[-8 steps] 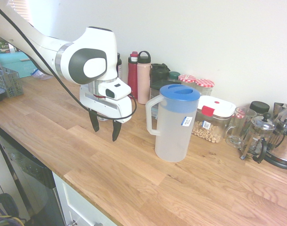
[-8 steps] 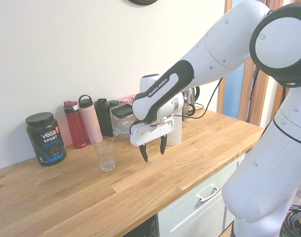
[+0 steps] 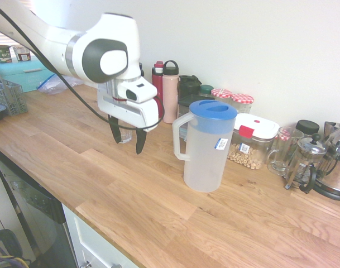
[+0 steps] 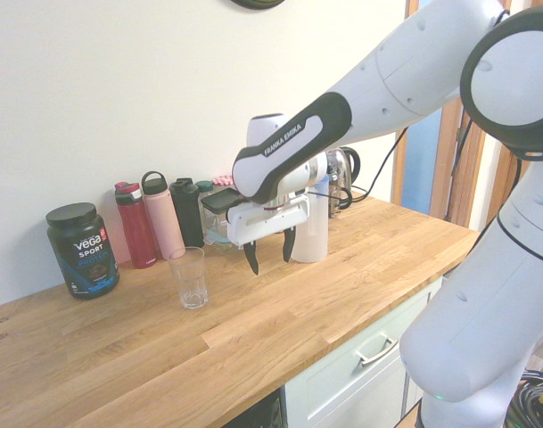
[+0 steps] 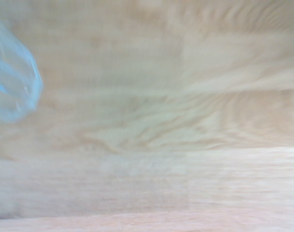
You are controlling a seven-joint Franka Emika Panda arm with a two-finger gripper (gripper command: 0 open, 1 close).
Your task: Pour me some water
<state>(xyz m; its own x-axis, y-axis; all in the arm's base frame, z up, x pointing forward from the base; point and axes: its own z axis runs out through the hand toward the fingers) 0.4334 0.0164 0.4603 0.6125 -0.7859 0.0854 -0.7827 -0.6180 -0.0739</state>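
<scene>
A tall frosted plastic jug (image 3: 206, 151) with a round blue lid (image 3: 212, 109) and a side handle stands upright on the wooden counter (image 3: 158, 206); the water itself cannot be made out through its wall. My gripper (image 3: 127, 138) hangs open and empty above the counter, to the left of the jug's handle and apart from it. From the other side, my gripper (image 4: 269, 259) is between the jug (image 4: 314, 241) and a clear empty drinking glass (image 4: 189, 277). The blurred wrist view shows wood grain and a bluish transparent shape (image 5: 11, 87) at one edge.
Along the wall stand a red bottle (image 3: 157, 86), a pink bottle (image 3: 170, 92), dark containers, two jars with checked lids (image 3: 232, 100), a clear food container (image 3: 250, 142), glass mugs (image 3: 284, 148) and a French press (image 3: 303, 164). A black Vega tub (image 4: 82, 250) stands beyond the glass.
My gripper has risen a little and shifted toward the wall and the bottles, still open. The jug and the glass have not moved.
</scene>
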